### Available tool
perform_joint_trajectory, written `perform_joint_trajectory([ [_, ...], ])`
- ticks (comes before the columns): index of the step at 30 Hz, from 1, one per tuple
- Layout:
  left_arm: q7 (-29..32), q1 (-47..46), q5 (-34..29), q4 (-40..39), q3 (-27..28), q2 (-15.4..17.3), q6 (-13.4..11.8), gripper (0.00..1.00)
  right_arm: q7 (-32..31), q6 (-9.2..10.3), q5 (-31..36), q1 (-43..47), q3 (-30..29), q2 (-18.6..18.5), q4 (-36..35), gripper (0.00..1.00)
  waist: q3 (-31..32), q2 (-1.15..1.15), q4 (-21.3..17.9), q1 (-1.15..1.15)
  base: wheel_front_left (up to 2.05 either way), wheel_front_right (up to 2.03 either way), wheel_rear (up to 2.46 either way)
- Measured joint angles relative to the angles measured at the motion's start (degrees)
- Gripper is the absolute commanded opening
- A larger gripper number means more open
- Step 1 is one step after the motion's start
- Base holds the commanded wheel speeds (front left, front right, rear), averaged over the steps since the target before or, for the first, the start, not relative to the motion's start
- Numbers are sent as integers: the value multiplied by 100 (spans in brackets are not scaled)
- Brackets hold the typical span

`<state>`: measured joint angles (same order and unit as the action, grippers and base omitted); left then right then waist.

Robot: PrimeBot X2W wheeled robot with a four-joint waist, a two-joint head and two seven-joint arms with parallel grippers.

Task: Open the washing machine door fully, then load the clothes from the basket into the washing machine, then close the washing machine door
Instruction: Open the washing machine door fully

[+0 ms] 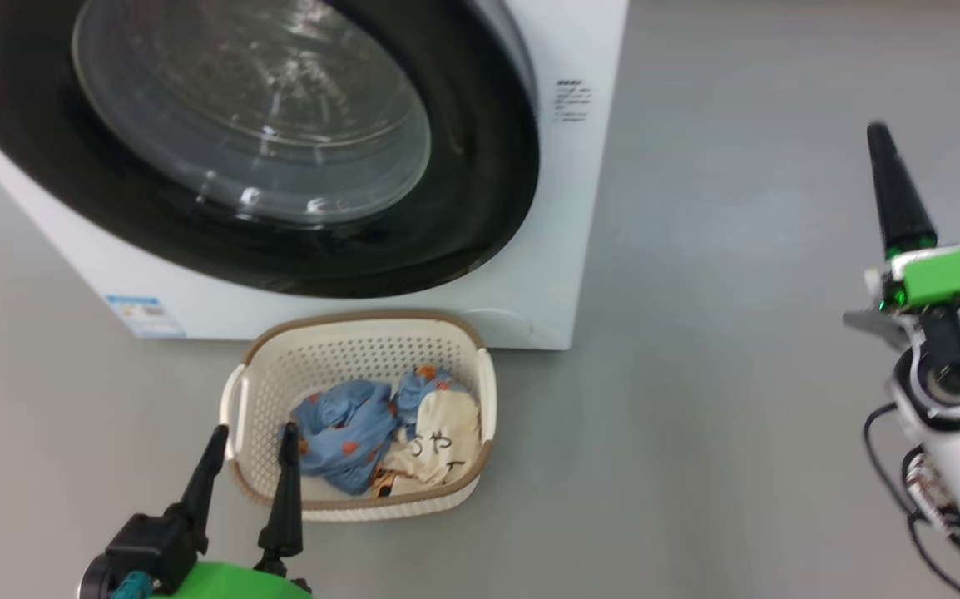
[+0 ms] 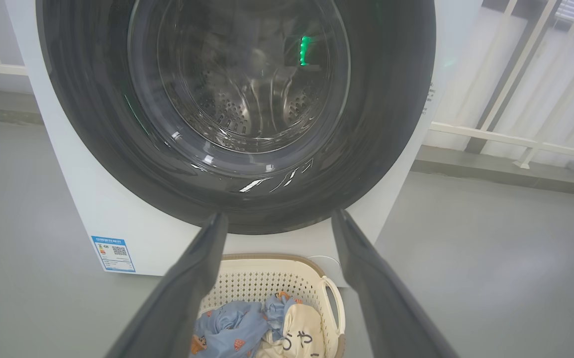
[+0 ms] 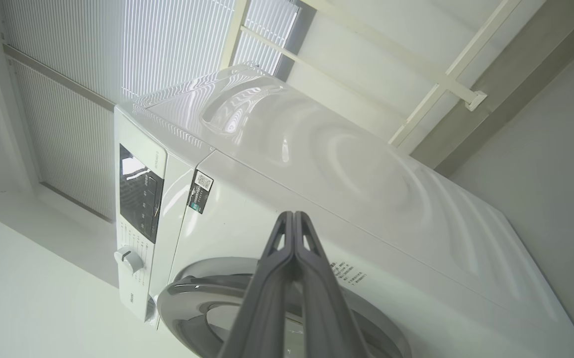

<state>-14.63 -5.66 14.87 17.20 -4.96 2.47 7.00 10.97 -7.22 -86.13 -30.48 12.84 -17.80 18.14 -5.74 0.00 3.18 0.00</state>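
The left claw is open, its two dark fingers spread wide with nothing between them. It hangs at the near left rim of the basket, an oval cream one with a brown rim and white side handles. One fingertip lies over the basket's inside and the other just outside its left handle. The clothes lie in the basket just to the right of the fingertips: a crumpled blue piece with orange prints and, touching it on the far side from the claw, a cream piece with black characters. Beyond the basket, straight ahead of the fingers, stands the white washing machine. The washing machine door, round with a glossy black rim and clear glass centre, lies closed against its front. A small blue-and-white sticker sits low on the machine, ahead and to the left of this claw.

The right claw is closed, its fingers pressed together on nothing. It is held over bare grey floor, well apart from the basket, with the machine off to its left. From its own wrist, the machine's black control panel and white knob lie left of the fingertips.
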Motion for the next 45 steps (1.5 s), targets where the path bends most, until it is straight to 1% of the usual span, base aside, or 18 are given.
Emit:
perform_joint_trajectory([
  [4, 0, -143, 82, 0, -129, 0, -40, 100, -595, 0, -425, -326, 8, -215, 0, 0, -164, 0, 213, 0, 0, 0, 0],
  [8, 0, -272, 165, -2, -308, -3, -52, 100, -1260, 0, -586, -547, 26, -425, 44, 0, -323, 0, 437, 0, 0, 0, 0],
  [12, 0, -321, 289, -3, -485, -3, -107, 100, -1964, 0, -780, -819, 9, -492, 58, 0, -525, 0, 616, 0, 0, 0, 0],
  [13, 0, -414, 319, -4, -581, -4, -108, 100, -2336, 0, -806, -971, 7, -555, 101, 0, -638, 0, 691, 0, 0, 0, 0],
  [18, 0, -599, 381, -13, -726, -9, -134, 100, -3011, 0, -987, -1376, -69, -591, 254, 0, -927, 0, 848, 0, 0, 0, 0],
  [19, 0, -599, 381, -13, -726, -9, -134, 100, -3011, 0, -987, -1376, -69, -591, 254, 0, -927, 0, 848, 0, 0, 0, 0],
  [28, 0, -968, 480, -34, -1050, -18, -158, 100, -4085, 0, -1174, -1978, -360, -561, 633, 0, -1405, 0, 1092, 0, 0, 0, 0],
  [35, 0, -1113, 624, -76, -1183, -24, -201, 100, -4652, 0, -1122, -2437, -361, -497, 920, 0, -1737, 0, 1237, 0, 0, 0, 0],
  [45, 0, -1329, 740, -168, -1381, -29, -252, 100, -4942, 1, -946, -2982, -365, -409, 1037, 0, -2095, 0, 1415, 0, 0, 0, 0],
])
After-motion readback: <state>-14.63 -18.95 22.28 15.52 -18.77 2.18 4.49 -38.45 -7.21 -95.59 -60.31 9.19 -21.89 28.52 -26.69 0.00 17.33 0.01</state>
